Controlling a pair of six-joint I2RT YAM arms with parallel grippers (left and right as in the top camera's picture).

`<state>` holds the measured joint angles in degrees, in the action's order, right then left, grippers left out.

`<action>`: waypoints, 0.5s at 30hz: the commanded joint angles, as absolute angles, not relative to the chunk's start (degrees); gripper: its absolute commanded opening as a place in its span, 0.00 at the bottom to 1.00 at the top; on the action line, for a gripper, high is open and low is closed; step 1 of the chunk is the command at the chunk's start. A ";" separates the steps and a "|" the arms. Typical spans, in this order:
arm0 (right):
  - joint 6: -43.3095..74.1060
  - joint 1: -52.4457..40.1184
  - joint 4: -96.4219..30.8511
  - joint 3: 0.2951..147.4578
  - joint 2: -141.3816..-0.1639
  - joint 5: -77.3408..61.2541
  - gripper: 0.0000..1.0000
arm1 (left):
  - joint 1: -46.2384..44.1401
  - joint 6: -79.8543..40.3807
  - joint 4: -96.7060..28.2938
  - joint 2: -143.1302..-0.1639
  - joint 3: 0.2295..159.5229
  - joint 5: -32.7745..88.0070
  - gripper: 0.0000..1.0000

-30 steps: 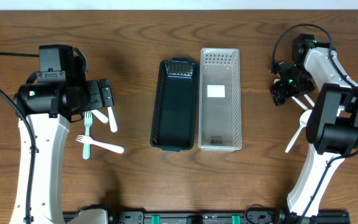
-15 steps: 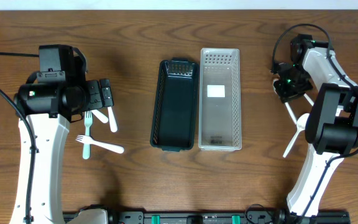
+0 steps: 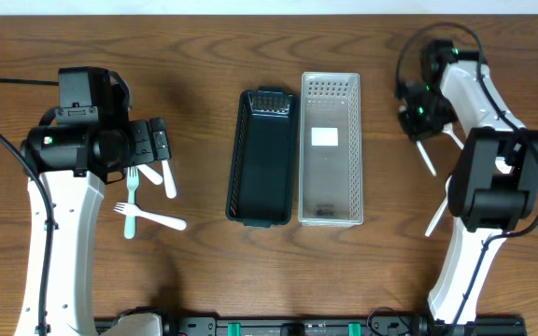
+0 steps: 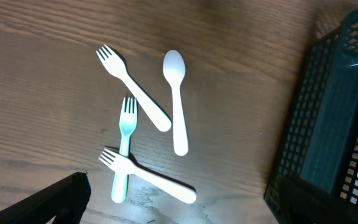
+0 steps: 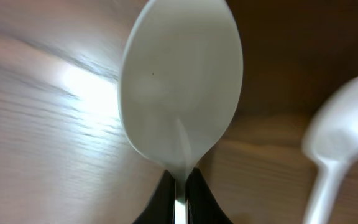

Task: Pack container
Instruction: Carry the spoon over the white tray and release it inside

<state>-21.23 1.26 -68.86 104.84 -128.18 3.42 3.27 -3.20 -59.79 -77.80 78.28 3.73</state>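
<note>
My right gripper (image 5: pixel 179 190) is shut on the neck of a white spoon (image 5: pixel 179 87), whose bowl fills the right wrist view. From overhead, that gripper (image 3: pixel 417 119) hangs right of the clear container (image 3: pixel 330 210), and the spoon's handle (image 3: pixel 427 160) trails toward the front. A second white spoon (image 5: pixel 337 146) lies on the table close by. A dark green basket (image 3: pixel 262 210) sits beside the clear container. My left gripper (image 4: pixel 185 211) is open above a mint fork (image 4: pixel 124 146), two white forks (image 4: pixel 132 84) (image 4: pixel 151 177) and a white spoon (image 4: pixel 177 102).
The second spoon (image 3: pixel 436 220) shows partly under my right arm near the table's right side. The dark basket's mesh wall (image 4: pixel 328 118) stands just right of the left-hand cutlery. A white label (image 3: pixel 324 136) lies inside the clear container.
My right gripper has shut on the spoon and carried it back and to the left, toward the clear container. The left arm and its cutlery have stayed put.
</note>
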 commanded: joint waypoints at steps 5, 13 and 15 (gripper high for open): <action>-12.58 -6.31 -71.00 121.14 -115.22 1.58 0.01 | 3.46 -3.75 -59.90 -77.87 79.46 3.88 0.98; 18.98 -15.55 -70.06 122.02 -113.08 -7.88 0.01 | 3.46 -3.75 -59.92 -77.87 79.46 3.88 0.98; 24.47 -17.54 -70.08 121.93 -113.80 -5.80 0.01 | 3.46 -3.75 -59.92 -77.87 79.46 3.88 0.98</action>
<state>9.30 -15.57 -69.69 122.89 -110.65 -5.41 3.27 -3.20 -59.81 -77.80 78.28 3.90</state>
